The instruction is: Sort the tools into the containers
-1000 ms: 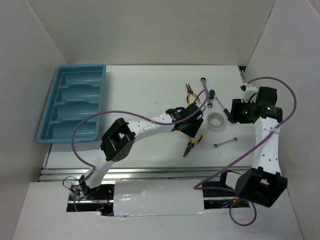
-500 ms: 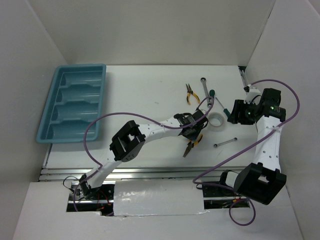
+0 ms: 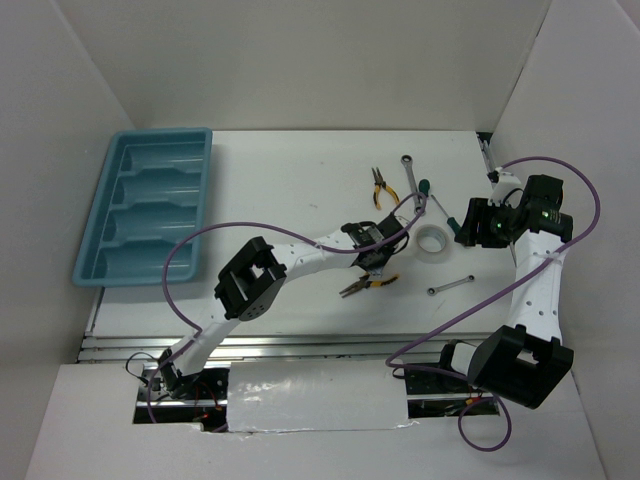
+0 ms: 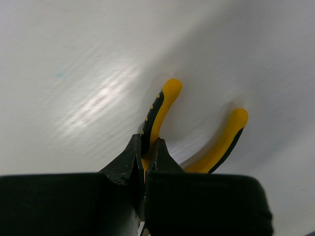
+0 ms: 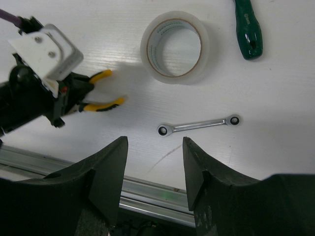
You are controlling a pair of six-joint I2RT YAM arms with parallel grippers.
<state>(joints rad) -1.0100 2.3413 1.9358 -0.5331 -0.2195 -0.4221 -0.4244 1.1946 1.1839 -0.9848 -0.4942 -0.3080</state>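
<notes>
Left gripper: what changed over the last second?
The left gripper shut on one handle of the near pliers, swinging their nose leftward. The right gripper stayed open; tape ring, far pliers and tray stayed put.

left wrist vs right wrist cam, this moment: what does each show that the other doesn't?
Left wrist only: the grip up close. The left gripper has its jaws shut on one yellow handle of the pliers, and the other handle is free.
Right wrist only: the tape ring, the silver wrench, the green screwdriver handle, and the right gripper with jaws open and empty.
Both: the same pliers, held by the left gripper, and the white table.
</notes>
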